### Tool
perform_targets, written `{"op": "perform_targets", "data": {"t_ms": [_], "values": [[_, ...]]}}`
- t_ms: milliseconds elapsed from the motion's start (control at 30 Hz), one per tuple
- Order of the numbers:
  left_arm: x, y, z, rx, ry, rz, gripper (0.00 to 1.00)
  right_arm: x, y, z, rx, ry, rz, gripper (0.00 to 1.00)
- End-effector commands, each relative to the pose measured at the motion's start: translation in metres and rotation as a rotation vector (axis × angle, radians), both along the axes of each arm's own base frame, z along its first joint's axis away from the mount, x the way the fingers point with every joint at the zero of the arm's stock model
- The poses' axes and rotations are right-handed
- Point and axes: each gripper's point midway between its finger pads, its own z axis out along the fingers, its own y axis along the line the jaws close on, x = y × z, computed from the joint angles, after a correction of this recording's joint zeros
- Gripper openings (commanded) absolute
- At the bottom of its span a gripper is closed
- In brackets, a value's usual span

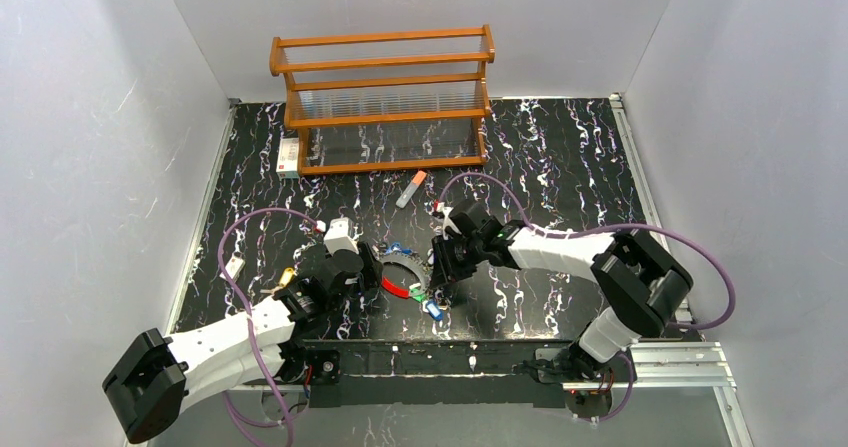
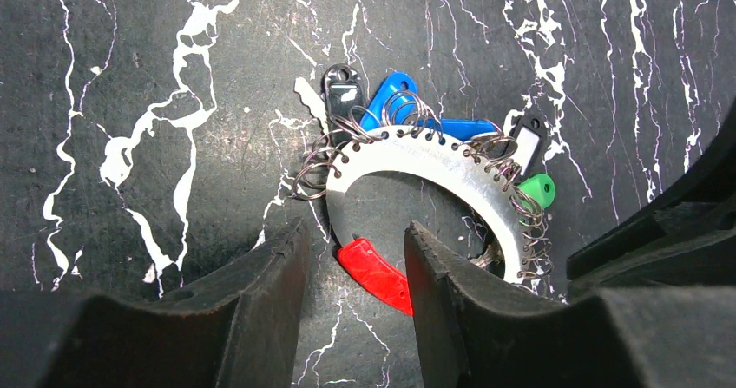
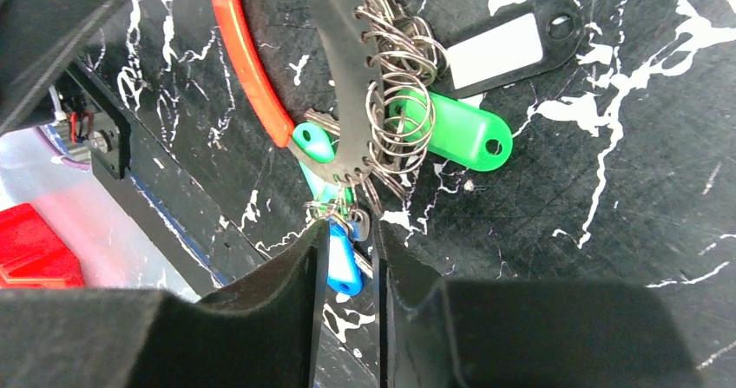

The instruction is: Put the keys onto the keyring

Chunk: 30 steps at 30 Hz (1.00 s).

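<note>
The keyring (image 2: 417,155) lies flat on the black marbled table, a silver arc with a red section (image 2: 373,271) and several wire loops threaded through it. A blue key (image 2: 392,88) and a green key (image 2: 540,188) hang on those loops. My left gripper (image 2: 356,249) is open and straddles the red section, with a gap on its left side. My right gripper (image 3: 350,240) is open at the keyring's (image 3: 343,67) lower end. A loose blue key (image 3: 343,262) lies on the table beyond its fingers. A green key (image 3: 464,132) lies beside the ring.
A wooden rack (image 1: 385,97) stands at the back. In front of it lies a grey stick with an orange cap (image 1: 410,189). A white tag (image 1: 235,265) and a yellow key (image 1: 288,277) lie by the left arm. The table's near edge (image 3: 174,214) is close to the right gripper.
</note>
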Motion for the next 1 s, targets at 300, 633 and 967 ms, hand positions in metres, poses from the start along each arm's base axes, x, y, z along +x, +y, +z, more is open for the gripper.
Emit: {"op": "perform_targets", "data": {"t_ms": [300, 633, 967], "values": [[0.007, -0.005, 0.012, -0.016, -0.025, 0.002, 0.42, 0.002, 0.018, 0.015, 0.084, 0.013, 0.035, 0.19], [0.007, -0.004, 0.013, -0.018, -0.027, 0.004, 0.42, 0.005, 0.012, -0.002, 0.031, 0.026, -0.005, 0.21], [0.008, -0.005, 0.016, -0.014, -0.035, -0.002, 0.42, 0.0, 0.02, -0.012, 0.053, 0.072, 0.023, 0.23]]}}
